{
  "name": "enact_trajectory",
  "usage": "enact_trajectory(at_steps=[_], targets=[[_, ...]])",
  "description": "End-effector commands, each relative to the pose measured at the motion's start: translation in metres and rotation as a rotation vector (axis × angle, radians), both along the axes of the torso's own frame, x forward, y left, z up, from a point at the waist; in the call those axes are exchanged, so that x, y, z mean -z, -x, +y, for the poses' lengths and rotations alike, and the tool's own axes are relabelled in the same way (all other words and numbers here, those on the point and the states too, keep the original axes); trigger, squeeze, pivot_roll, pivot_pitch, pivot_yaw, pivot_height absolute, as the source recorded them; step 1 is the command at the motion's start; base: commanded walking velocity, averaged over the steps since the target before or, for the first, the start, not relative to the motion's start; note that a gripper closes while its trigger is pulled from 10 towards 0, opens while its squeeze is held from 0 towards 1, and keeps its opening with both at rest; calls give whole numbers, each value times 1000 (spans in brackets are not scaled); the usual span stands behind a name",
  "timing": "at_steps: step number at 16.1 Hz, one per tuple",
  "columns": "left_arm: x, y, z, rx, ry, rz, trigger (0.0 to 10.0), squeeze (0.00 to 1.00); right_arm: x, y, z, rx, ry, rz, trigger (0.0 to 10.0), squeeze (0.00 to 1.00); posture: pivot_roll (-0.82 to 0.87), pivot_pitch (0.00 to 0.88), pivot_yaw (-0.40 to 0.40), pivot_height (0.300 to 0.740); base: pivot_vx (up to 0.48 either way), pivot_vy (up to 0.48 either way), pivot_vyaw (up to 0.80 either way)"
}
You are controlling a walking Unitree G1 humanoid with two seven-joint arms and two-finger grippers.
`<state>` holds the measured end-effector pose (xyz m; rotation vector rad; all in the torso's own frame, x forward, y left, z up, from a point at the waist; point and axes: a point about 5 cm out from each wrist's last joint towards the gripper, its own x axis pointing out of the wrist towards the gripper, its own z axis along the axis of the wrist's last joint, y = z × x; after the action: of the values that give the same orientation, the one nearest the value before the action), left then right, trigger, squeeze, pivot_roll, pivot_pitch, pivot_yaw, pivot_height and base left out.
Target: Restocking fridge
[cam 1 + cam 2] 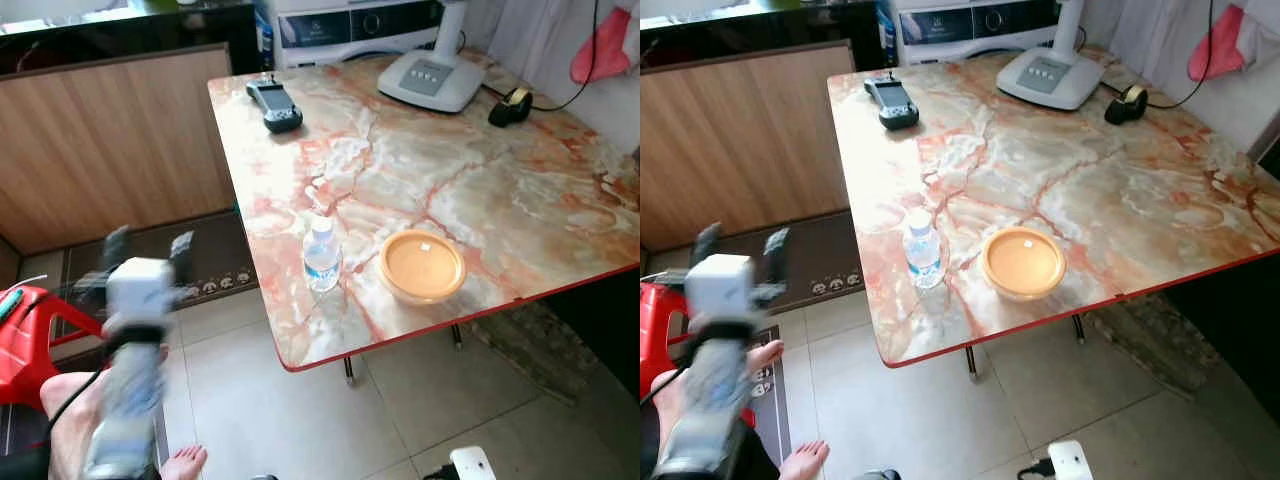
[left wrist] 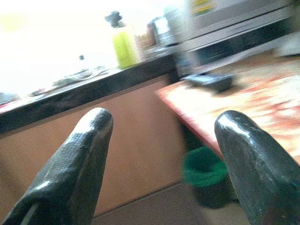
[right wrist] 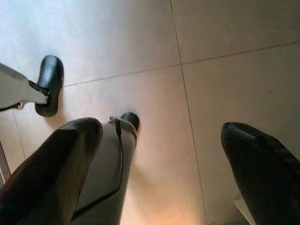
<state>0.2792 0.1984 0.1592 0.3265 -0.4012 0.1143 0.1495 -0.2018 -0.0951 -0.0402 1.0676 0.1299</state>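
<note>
A small clear water bottle [image 1: 322, 255] with a blue label stands upright near the front left corner of the marble table [image 1: 500, 170]. An orange bowl [image 1: 421, 265] sits just to its right. My left gripper [image 1: 146, 248] is raised off the table's left side, blurred, open with nothing between its fingers [image 2: 77, 164]. It is well left of the bottle and points toward the wooden counter. My right gripper [image 3: 159, 154] hangs low over the tiled floor, open and empty.
A dark handheld device [image 1: 274, 104], a white lamp base [image 1: 432, 78] and a tape dispenser [image 1: 511, 104] lie at the table's far side. A red stool [image 1: 30, 335] and a person's bare feet [image 1: 182, 462] are at the lower left. A green bin [image 2: 206, 174] stands under the table.
</note>
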Motion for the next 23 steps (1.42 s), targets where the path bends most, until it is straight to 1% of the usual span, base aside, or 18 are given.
enact_trajectory(at_steps=[1,2,3,5,6,7,8,9,10,11,12,14,15,16,19,20,21,23], targets=[[-2,-2,-17,81,-22,29,10000,0,1,5,-3,15,1,12,10000,0,188,116,-55,740,0,0,0],[-9,-2,-38,170,-32,41,10000,0,1,4,-3,18,3,11,10000,0,181,121,-54,740,0,0,0],[-12,0,-59,247,-12,60,10000,0,1,4,-3,36,1,5,10000,0,176,125,-55,740,0,0,0],[-15,8,-79,305,14,67,10000,0,1,3,-3,64,-2,-10,10000,0,170,131,-56,740,0,0,0],[-19,10,-81,310,21,59,10000,0,0,3,-4,63,-1,-12,10000,0,166,137,-60,740,0,0,0],[-28,9,-83,316,47,31,10000,0,1,3,-4,82,-10,-13,10000,0,166,137,-60,740,0,0,0],[-34,8,-83,318,55,14,10000,0,1,3,-4,75,-8,-13,10000,0,169,139,-59,740,0,0,0],[-46,5,-81,323,76,-15,10000,0,1,3,-3,86,-17,-12,10000,0,169,139,-59,740,0,0,-800],[-50,4,-80,317,80,-20,10000,0,1,3,-4,80,-12,-12,10000,0,171,142,-58,740,0,0,-800],[-53,3,-79,310,103,-17,10000,0,0,3,-4,73,-10,-14,10000,0,170,143,-58,740,0,0,-800],[-58,1,-77,309,144,-16,10000,0,0,2,-3,73,-12,-13,10000,0,169,147,-59,740,0,0,-800],[-61,0,-76,304,181,-17,10000,0,0,2,-4,72,-11,-13,10000,0,167,147,-60,740,0,0,-800],[-63,1,-75,304,197,-16,10000,0,0,2,-4,70,-10,-13,10000,0,167,147,-60,740,0,0,-800],[-68,1,-75,300,190,-19,10000,0,0,2,-4,70,-9,-14,10000,0,173,143,-62,740,0,0,-781],[-72,1,-77,312,202,-9,10000,0,0,2,-5,64,-7,-16,10000,0,178,138,-63,740,0,0,0],[-71,0,-78,318,208,19,10000,0,0,3,-5,64,-6,-16,10000,0,179,135,-63,740,0,0,0],[-71,0,-78,318,209,24,10000,0,0,3,-5,64,-6,-16,10000,0,179,135,-63,740,0,0,0],[-83,-8,-78,299,202,78,10000,0,0,3,-5,63,-2,-13,10000,0,185,128,-64,740,0,0,0]])
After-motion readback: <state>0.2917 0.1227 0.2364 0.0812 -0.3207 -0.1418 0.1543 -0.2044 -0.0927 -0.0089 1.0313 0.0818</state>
